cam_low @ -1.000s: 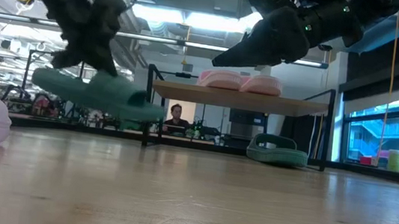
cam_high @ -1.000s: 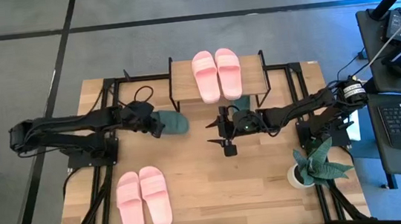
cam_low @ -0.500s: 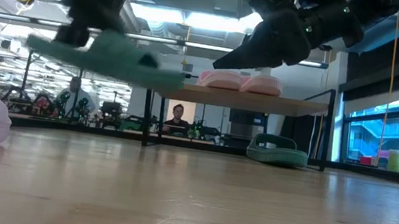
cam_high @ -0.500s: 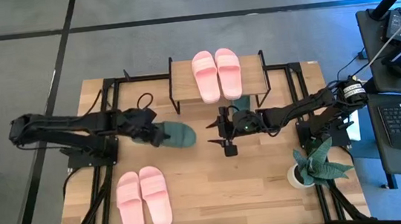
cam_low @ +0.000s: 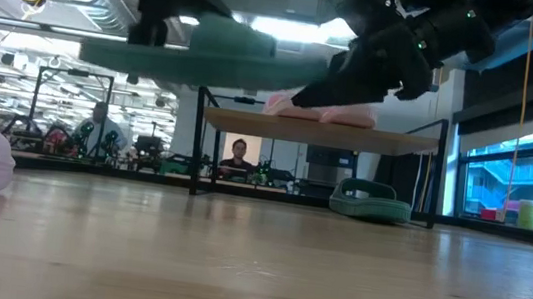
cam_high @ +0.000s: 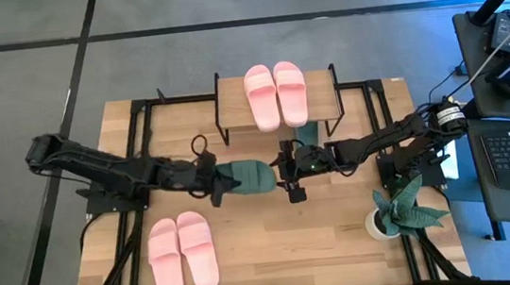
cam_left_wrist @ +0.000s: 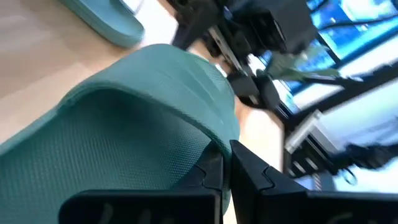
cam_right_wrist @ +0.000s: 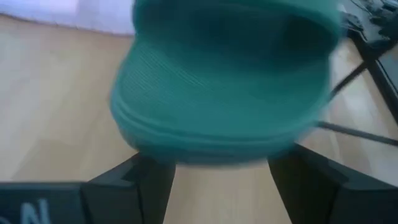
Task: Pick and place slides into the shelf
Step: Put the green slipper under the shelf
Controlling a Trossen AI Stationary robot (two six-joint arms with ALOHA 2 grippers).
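Green slide (cam_high: 245,176) carried rightward, gripped in left claw (cam_high: 212,181), toe betw right claw's (cam_high: 288,170) wide fingers

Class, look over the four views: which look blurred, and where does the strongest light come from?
Right wrist view: the green slide fills the frame, smeared. Left wrist view: background streaked, slide sharper. Low view: bright ceiling lights backlight the dark arms. High view: even and sharp.

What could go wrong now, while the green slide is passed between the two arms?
The left gripper pinches the green slide only at one edge, so it could slip or swing. Its toe sits between the open fingers of the right gripper; a mistimed release might drop it onto the table.
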